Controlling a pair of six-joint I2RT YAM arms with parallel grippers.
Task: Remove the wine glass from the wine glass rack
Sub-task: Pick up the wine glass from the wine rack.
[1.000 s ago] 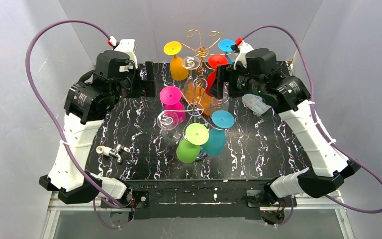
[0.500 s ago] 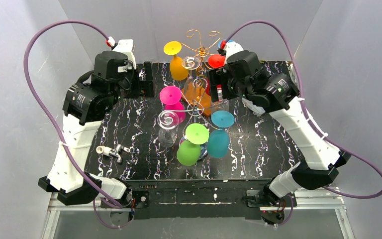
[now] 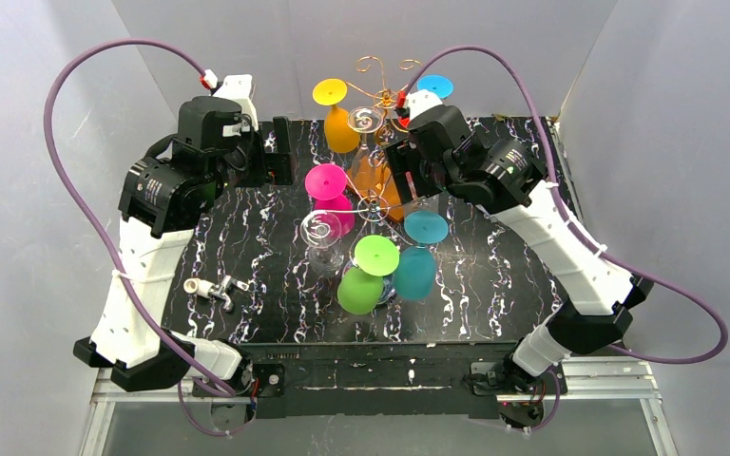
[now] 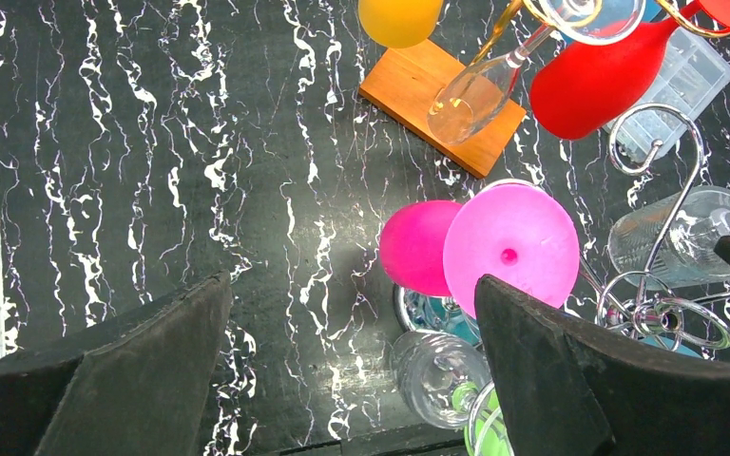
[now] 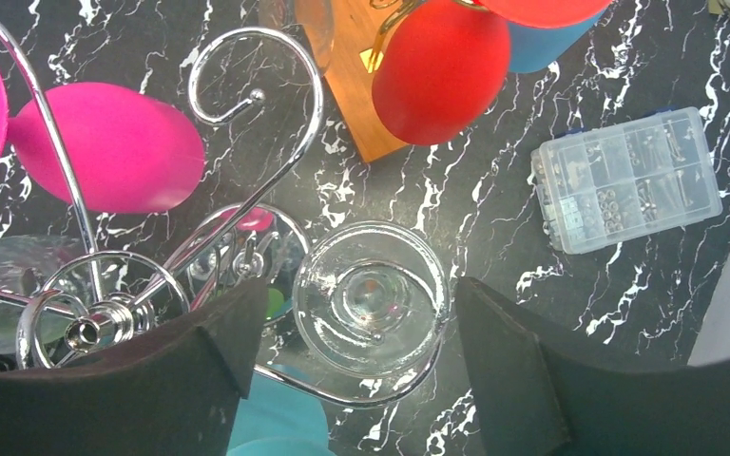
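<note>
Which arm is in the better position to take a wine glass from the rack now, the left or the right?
Right, I think. The right gripper is open, framing a clear wine glass between its fingers; the left gripper, also open, hangs over the table beside the pink glass.
</note>
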